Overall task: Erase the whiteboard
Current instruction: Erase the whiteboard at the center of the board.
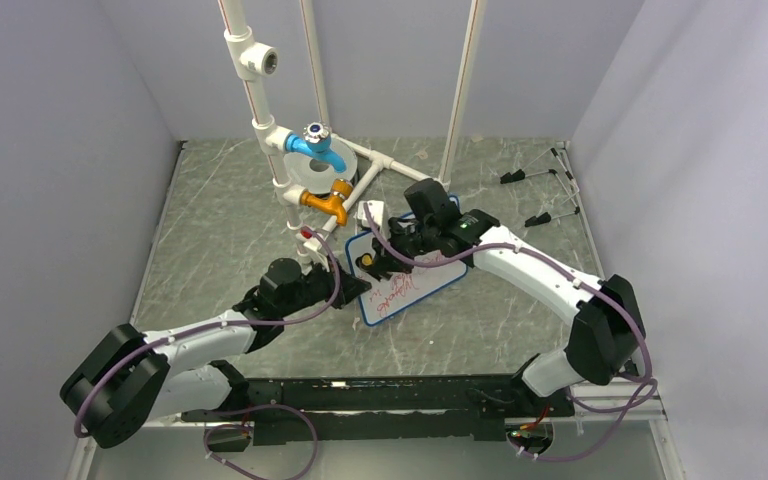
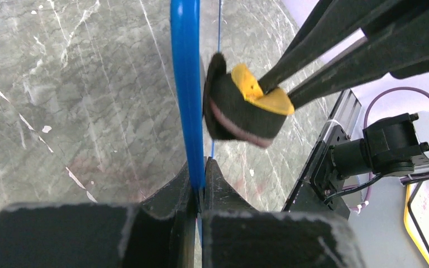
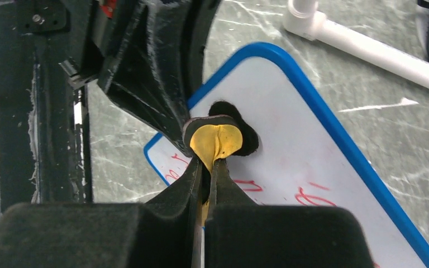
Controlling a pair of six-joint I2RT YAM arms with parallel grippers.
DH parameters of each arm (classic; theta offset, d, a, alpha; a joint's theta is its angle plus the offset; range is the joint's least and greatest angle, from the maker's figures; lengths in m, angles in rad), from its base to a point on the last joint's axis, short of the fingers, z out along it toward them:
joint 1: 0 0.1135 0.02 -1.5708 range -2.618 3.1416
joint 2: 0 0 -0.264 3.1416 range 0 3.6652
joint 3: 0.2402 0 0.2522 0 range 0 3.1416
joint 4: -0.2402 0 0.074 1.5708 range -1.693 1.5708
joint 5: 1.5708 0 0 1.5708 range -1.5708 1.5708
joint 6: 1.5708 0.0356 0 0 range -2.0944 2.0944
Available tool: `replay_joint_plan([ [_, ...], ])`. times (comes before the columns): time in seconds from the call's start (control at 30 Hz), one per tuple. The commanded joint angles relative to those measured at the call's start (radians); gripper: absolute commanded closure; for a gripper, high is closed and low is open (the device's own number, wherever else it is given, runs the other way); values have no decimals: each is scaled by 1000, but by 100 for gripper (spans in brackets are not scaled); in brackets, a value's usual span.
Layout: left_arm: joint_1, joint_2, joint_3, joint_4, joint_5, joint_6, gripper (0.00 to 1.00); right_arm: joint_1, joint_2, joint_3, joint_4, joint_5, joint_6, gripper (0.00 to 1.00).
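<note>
Left jaws pinch the whiteboard (image 1: 410, 290), long axis running near-left to far-right

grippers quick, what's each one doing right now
left gripper: closed, clamping the blue rim of the whiteboard.
right gripper: closed, holding the yellow-backed eraser.

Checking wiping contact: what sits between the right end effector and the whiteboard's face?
A small yellow-and-black eraser pad, pinched by the right end effector, lies against the whiteboard, seen in the right wrist view.
</note>
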Motion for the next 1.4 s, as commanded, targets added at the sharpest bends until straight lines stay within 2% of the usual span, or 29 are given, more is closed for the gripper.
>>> replay_joint_plan([
  [0.0,-23,-42,11,14,70,51,100,9,9,42,9,35,-19,100],
  [0.23,-23,-34,3,26,74,47,100,-98,-20,21,53,99,23,100],
  [0.33,-22,-21,4,35,84,45,100,-76,-8,16,53,57,28,100],
  [0.53,-23,-1,1,62,91,38,100,74,27,53,-5,36,-16,100],
  [0.77,-23,5,-2,72,128,61,100,32,-7,39,35,196,-5,100],
  [0.9,-24,20,11,60,155,65,100,-38,-43,33,45,204,8,100],
  [1.0,-28,37,20,66,169,61,100,-45,-51,26,49,206,3,100],
  [1.2,-35,59,25,90,167,56,100,29,-36,15,20,102,-22,100],
  [1.37,-37,47,23,81,153,60,100,61,-24,19,16,131,-33,100],
])
